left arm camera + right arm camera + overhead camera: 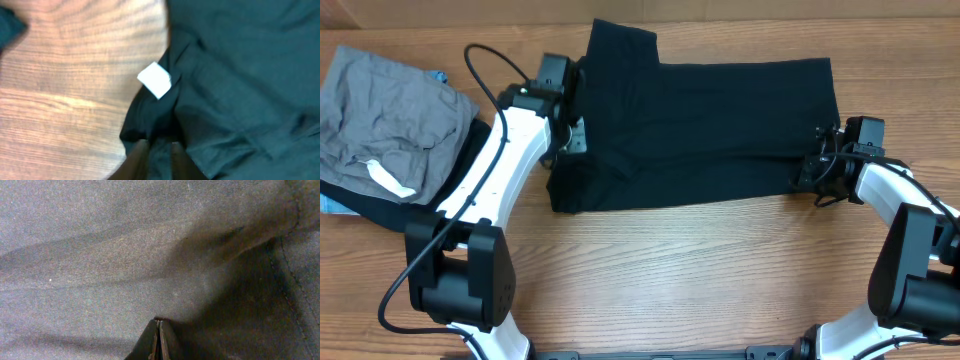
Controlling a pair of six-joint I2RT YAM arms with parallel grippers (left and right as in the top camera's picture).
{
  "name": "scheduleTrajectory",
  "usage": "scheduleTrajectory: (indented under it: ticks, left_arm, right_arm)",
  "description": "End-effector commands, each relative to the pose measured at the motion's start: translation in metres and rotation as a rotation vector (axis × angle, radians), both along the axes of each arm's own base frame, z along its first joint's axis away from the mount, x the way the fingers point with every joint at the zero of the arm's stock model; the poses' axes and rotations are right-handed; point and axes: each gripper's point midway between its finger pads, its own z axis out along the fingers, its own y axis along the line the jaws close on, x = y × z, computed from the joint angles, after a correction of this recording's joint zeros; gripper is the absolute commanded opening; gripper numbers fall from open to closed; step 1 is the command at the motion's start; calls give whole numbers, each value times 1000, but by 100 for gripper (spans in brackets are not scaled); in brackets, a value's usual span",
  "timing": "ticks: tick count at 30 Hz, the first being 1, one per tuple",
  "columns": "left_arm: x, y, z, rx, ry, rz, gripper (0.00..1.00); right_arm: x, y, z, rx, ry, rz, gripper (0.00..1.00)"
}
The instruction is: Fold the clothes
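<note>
The black T-shirt [700, 130] lies spread across the middle of the table, with one sleeve sticking out at the far left top. Its white neck tag [155, 80] shows at the left edge, next to bare wood. My left gripper [570, 132] is at the shirt's left edge, and its fingers [158, 150] are slightly open over the black fabric just below the tag. My right gripper [817, 170] is at the shirt's right lower edge. Its fingers [159, 322] are pressed together with their tips in the fabric [125, 255], which fills that view.
A grey garment with a white label [385, 125] lies at the far left on top of a dark garment [470, 150]. The wooden table [690, 270] shows in front of the shirt. A black cable [480, 70] loops above my left arm.
</note>
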Motion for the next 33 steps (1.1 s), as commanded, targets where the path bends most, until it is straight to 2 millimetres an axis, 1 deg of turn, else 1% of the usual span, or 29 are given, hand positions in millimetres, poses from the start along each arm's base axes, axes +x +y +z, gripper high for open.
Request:
scheduleTrajectory:
  ticks: [1,2,3,4,5,6,7,8,9,11,15,19,22,24,28,30,33]
  left_arm:
    - [6,-8,7,-55,-13,11,30]
    - [6,-7,6,-53,-10,11,36]
    - [6,-7,6,-53,-10,11,48]
    - [6,-7,6,-53,-10,11,62]
    - [6,-7,6,-54,-11,11,78]
    - [6,-7,6,-53,-10,11,92]
    - [6,-7,6,-53,-9,11,100]
    - [5,-7,6,-53,-8,11,100]
    - [5,-7,6,-52,-4,12,100]
    - [5,-7,6,-52,-6,11,100]
    - [5,-7,6,-52,-6,11,100]
    - [5,-7,6,-52,-6,11,100]
    - [5,-7,6,-52,-6,11,100]
    - [5,-7,6,-52,-6,11,100]
    - [5,-7,6,-52,-6,11,100]
    - [5,-7,6,-52,-6,11,100]
    - [5,-7,6,-52,-6,11,100]
  right_arm:
    - [0,3,-2,9,-2,10,4]
    - [0,3,-2,9,-2,10,4]
    - [0,3,-2,9,-2,10,8]
    - [0,3,-2,9,-2,10,13]
    - [0,3,-1,9,-4,10,20]
    - [0,3,-1,9,-5,10,26]
    - [1,3,-1,9,-6,10,33]
    - [1,3,-1,9,-5,10,45]
    - [0,3,-1,9,-5,10,51]
    - [0,3,-1,9,-5,10,56]
    - [0,3,-1,10,-3,7,62]
    - [0,3,-1,11,-3,7,64]
    - [0,3,-1,11,-3,7,70]
    - [0,3,-1,11,-2,7,72]
    - [0,6,-1,30,-3,13,73]
    - [1,10,1,50,-10,21,73]
    - [2,10,6,53,6,20,73]
